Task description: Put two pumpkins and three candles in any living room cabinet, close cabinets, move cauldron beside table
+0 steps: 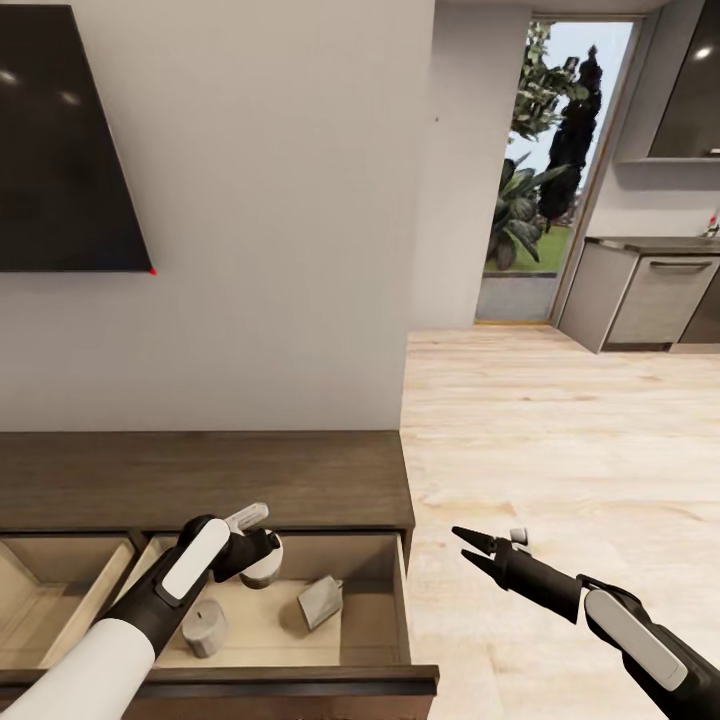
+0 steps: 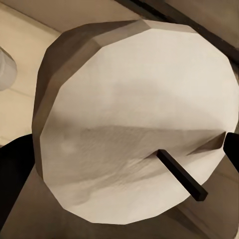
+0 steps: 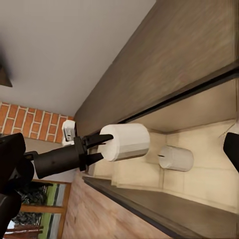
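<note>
Pale grey-white wax fills the left wrist view: a candle (image 2: pixel 134 124) seen flat-end on, its dark wick (image 2: pixel 181 174) sticking out toward the camera, so its long axis runs straight along the left gripper's (image 1: pixel 255 545) fingers. In the head view that candle (image 1: pixel 262 565) sits clamped between those fingers, which are closed on its sides, and it hangs just over the rear of the open drawer (image 1: pixel 400 590) of the dark-brown cabinet (image 1: pixel 200 480). From the right wrist view the same candle (image 3: pixel 127 141) reads as a short cylinder in line with the fingers of the left arm, above the pale drawer floor. Beyond and below the fingertips lie two more candles: one standing upright (image 1: pixel 205 628) near the drawer's front edge, toward the left forearm, and one tipped on its side (image 1: pixel 320 602) further toward the drawer's right wall; the right wrist view shows the upright one on the drawer bottom. The held candle is apart from both, with free floor under it, so I judge that parting the fingers would drop it inside without striking either. The right gripper (image 1: pixel 472 552) hovers outside the cabinet, over the wood floor (image 1: pixel 560 430), its two black fingers slightly parted and holding nothing. It is farther from the drawer contents, yet nearer to the drawer's front corner, and so probably the handier arm for pushing the drawer shut.
</note>
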You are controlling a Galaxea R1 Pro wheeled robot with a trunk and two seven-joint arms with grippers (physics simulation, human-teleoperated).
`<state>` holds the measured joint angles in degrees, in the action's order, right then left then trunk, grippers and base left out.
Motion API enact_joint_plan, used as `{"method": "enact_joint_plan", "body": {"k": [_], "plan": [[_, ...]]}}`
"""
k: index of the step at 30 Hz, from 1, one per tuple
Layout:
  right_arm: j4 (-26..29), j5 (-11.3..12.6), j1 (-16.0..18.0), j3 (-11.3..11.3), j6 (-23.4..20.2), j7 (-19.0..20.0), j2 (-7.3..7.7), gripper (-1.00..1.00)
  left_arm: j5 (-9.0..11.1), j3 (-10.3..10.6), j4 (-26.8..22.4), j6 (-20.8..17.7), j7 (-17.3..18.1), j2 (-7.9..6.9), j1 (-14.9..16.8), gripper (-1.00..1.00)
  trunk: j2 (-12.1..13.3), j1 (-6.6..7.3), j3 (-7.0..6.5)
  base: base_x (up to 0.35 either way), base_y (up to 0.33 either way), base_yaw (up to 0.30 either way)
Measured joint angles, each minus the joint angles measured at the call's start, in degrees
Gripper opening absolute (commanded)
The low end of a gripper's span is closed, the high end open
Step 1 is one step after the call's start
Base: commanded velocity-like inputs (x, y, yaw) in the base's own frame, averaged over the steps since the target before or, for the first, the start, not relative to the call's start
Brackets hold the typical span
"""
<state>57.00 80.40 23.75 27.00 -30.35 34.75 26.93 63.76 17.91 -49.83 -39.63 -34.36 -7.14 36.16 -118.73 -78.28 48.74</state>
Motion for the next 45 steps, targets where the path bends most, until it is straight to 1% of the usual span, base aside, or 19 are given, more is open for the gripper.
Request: {"method": "enact_joint_plan", "body": {"k": [24, 45], "plan": [[-0.38, 0.02, 0.0, 0.0, 0.04, 0.04, -0.02, 1.0, 0.01, -0.12, 0.41, -0.97, -0.06, -0.1, 0.0, -1.0, -9.63, -5.27, 4.31, 0.0, 0.0, 0.0], [-0.38, -0.16, 0.0, 0.02, 0.09, 0.06, -0.02, 1.0, 0.08, -0.13, 0.79, -0.88, -0.14, 0.0, 0.0, -1.0, -18.05, -9.89, 8.08, 0.0, 0.0, 0.0]]}}
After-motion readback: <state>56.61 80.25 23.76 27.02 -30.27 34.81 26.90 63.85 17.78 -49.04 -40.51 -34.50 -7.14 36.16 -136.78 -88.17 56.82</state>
